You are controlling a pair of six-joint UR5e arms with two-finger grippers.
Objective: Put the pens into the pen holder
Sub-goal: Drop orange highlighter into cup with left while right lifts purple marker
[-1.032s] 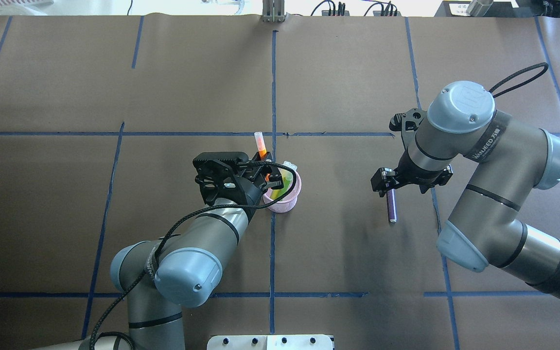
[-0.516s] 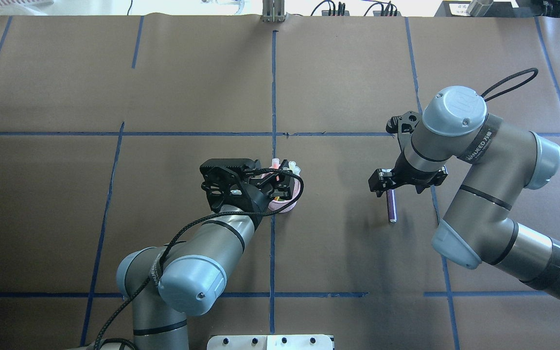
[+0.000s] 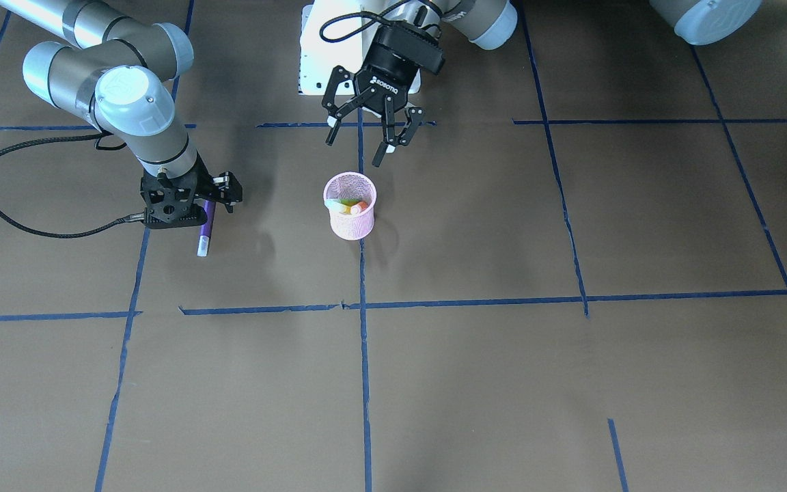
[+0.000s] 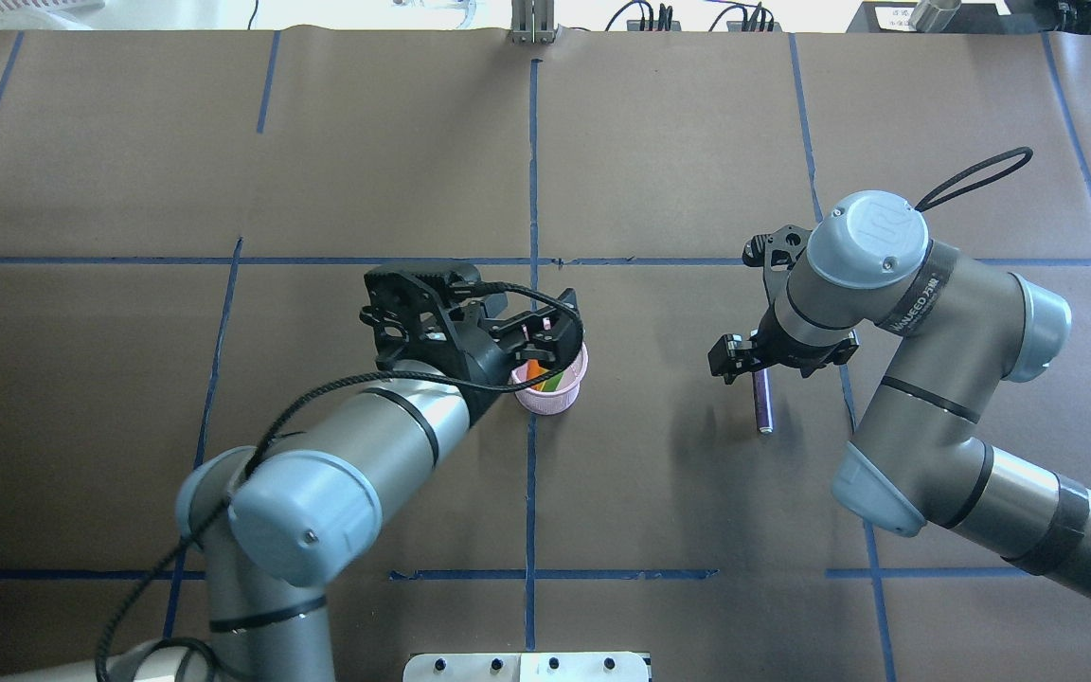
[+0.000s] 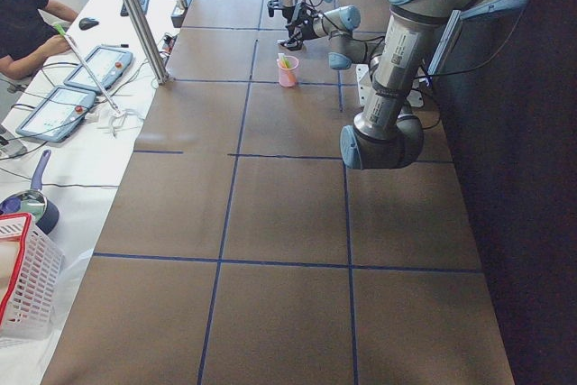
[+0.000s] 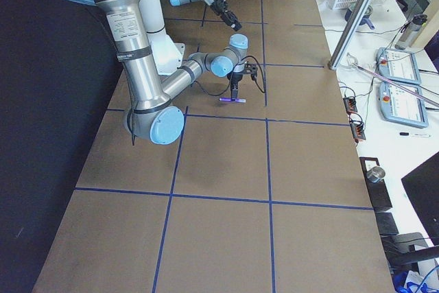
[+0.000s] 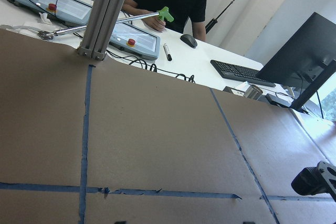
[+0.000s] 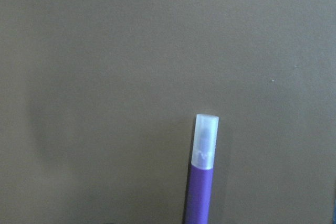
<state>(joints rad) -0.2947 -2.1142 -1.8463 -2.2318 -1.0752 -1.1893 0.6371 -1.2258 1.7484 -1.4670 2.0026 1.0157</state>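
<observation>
left gripper (image 3: 366,145): fingers spread, empty, above pen holder (image 3: 351,222)
pen holder: upright; orange, green, yellow pens (image 3: 346,203) inside
purple pen (image 3: 204,229): flat on table (image 3: 503,376), well apart from holder
right gripper (image 4: 760,365): over purple pen, wide open, not holding it yet

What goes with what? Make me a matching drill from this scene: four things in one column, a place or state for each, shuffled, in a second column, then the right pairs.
Column one:
1. left gripper
2. purple pen
3. orange pen
4. pen holder

Column two:
A. lying flat on the table, apart from the cup
B. standing upright, pink wire mesh
C. open, holding nothing
D. inside the cup, beside a green pen

Pairs: 1-C, 2-A, 3-D, 4-B
</observation>
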